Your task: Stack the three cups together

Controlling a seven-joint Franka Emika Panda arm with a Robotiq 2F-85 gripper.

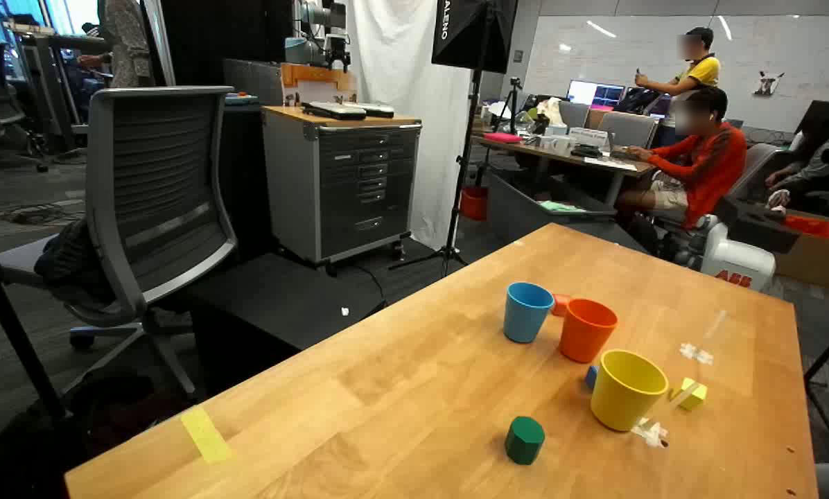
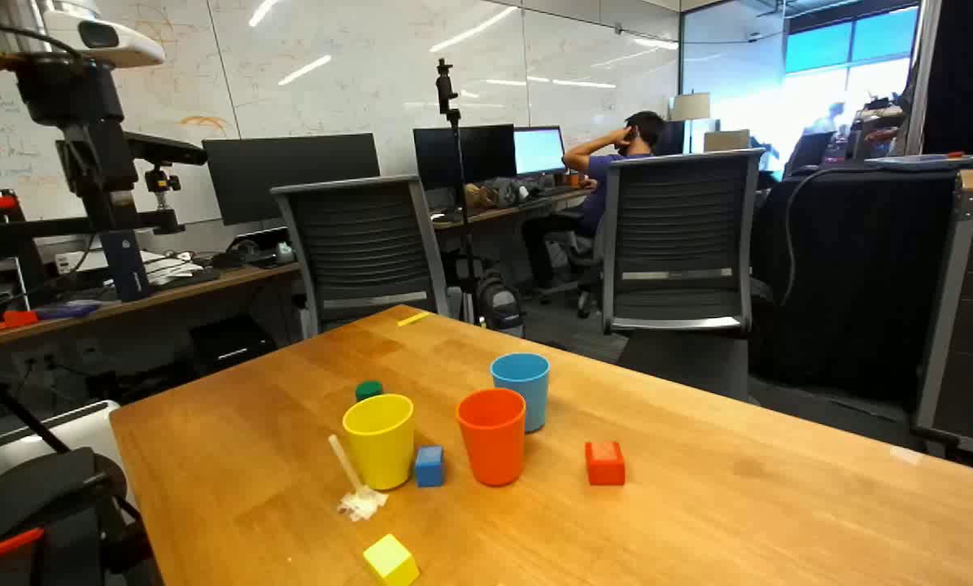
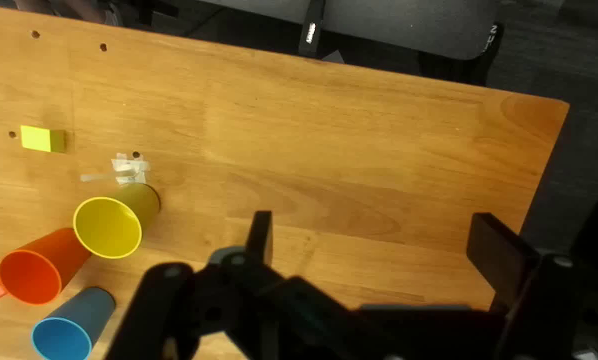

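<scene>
Nothing is nested yet: the blue cup (image 1: 525, 320), orange cup (image 1: 583, 337) and yellow cup (image 1: 622, 396) stand upright and separate, near each other on the worktop (image 1: 387, 409). All the stacking, likely 2 nestings, remains. The fingers (image 3: 500, 254) are spread wide, pinching nothing.

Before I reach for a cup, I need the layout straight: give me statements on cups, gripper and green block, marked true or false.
1. In both exterior views the orange cup appears between the blue cup and the yellow cup. True.
2. The blue cup is nested in the orange cup. False: they stand apart.
3. The gripper is open. True.
4. The green block is inside the yellow cup. False: the green block is on the table.
</scene>
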